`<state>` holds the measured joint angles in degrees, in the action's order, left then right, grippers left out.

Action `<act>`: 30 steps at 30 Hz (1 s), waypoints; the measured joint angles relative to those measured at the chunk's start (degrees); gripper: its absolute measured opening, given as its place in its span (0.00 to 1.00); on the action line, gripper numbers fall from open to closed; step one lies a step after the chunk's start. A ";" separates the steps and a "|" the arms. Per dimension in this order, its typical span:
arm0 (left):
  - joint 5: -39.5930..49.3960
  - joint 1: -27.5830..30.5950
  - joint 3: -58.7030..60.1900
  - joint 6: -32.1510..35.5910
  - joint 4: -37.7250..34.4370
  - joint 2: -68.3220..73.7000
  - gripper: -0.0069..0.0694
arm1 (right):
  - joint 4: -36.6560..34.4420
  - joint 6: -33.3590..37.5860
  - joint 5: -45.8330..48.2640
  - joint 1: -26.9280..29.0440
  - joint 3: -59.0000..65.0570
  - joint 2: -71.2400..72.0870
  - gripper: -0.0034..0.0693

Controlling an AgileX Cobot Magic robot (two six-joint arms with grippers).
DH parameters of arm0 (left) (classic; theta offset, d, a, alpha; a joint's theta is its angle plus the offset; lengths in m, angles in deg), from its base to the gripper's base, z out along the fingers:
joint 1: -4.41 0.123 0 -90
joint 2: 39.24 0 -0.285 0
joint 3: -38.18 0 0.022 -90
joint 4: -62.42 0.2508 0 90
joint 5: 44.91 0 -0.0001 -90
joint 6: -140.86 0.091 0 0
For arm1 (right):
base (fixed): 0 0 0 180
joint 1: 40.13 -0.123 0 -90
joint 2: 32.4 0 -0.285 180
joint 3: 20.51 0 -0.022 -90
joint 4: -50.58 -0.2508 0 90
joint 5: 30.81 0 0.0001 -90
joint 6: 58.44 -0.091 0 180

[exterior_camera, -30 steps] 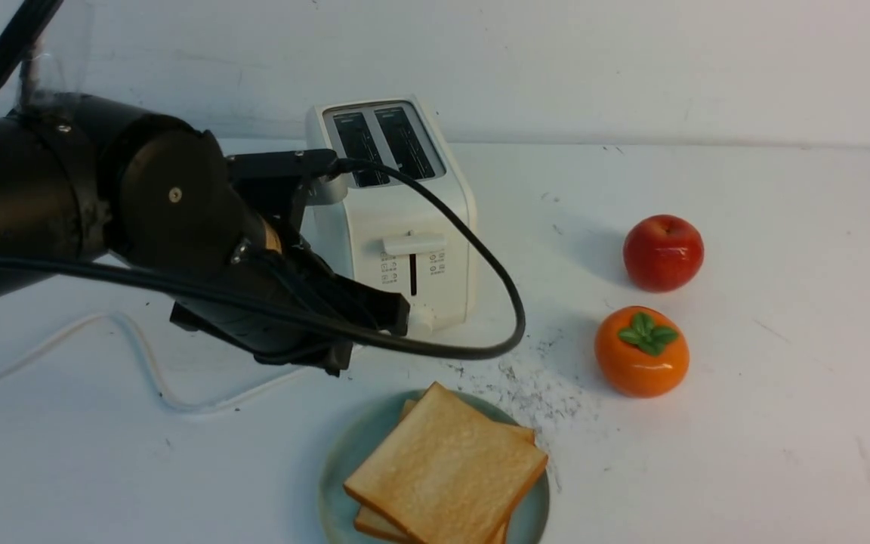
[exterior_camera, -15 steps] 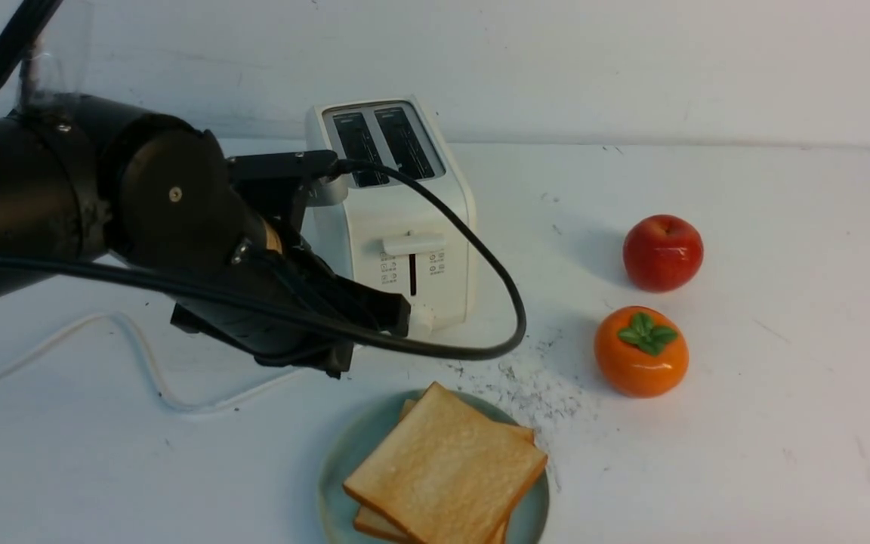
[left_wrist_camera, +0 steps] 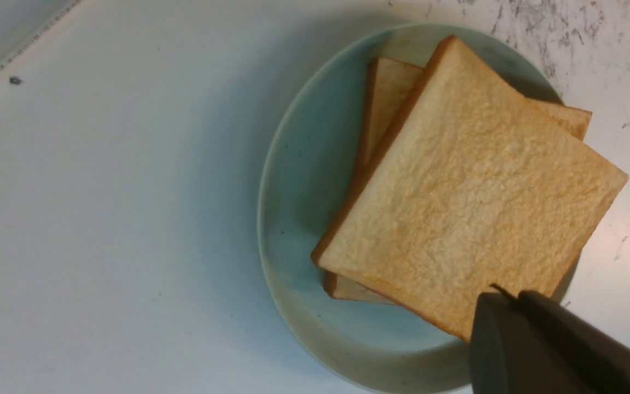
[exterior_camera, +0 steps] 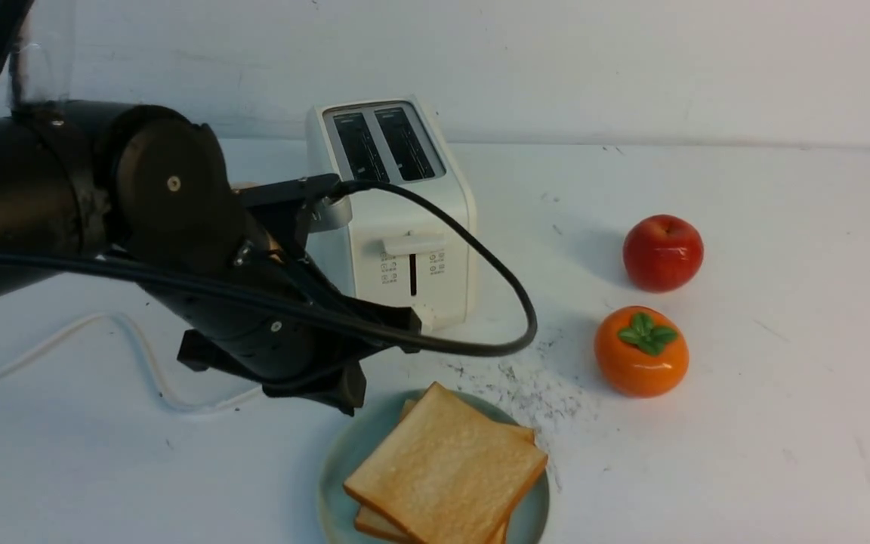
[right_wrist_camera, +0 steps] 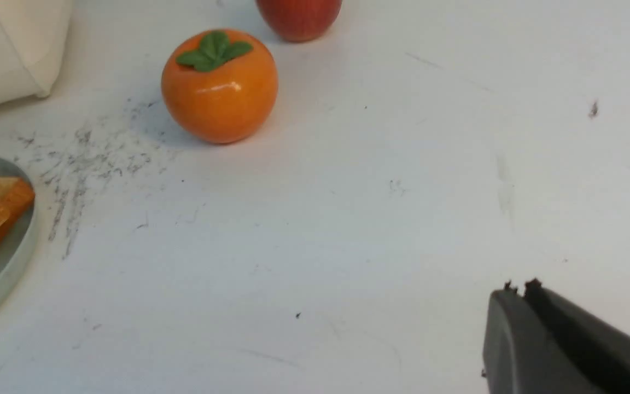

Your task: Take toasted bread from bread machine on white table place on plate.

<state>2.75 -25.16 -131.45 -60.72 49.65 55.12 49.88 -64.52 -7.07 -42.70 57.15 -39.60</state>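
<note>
Starting at your left, the white cord [exterior_camera: 140, 363] trailed across the white table [exterior_camera: 782, 423], passing under the left arm; had you swung that arm low, it could have snagged the cord and tugged the bread machine [exterior_camera: 393, 219]. The left gripper [exterior_camera: 356, 397] hung well above the plate [exterior_camera: 337, 461], its jaws pressed together on nothing. In the left wrist view its fingertips [left_wrist_camera: 503, 303] sat over one corner of the top slice, so a downward drift could have pressed that corner and tipped or slid the stack. The black cable looping in front of the bread machine looked liable to catch the lever.

Both slices of toasted bread [exterior_camera: 446, 472] lay stacked on the plate, the upper one skewed across the lower, and both slots of the bread machine showed dark and empty; you could have judged the job finished. The top slice reached the plate's right rim, so a nudge might have pushed it onto the table.

Further right, the orange fruit [exterior_camera: 641, 351] and red apple [exterior_camera: 663, 251] stood well apart from the plate. The right gripper [right_wrist_camera: 517, 290] was closed and empty over bare table; a careless sweep towards the fruit could have rolled them.
</note>
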 joint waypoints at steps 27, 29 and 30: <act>8.53 0.00 1.75 4.55 9.88 -43.70 0.11 | 0.08 0.06 -0.80 0.52 0.19 0.00 0.10; 8.86 0.00 4.96 4.55 9.38 -49.31 0.11 | 0.08 0.16 -0.80 0.52 0.19 0.00 0.10; 8.26 0.00 6.71 4.55 9.22 -51.94 0.11 | 0.08 0.16 -0.80 0.52 0.19 0.00 0.11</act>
<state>11.02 -25.16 -124.74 -56.18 58.87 3.18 49.96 -64.35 -7.87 -42.17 57.34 -39.60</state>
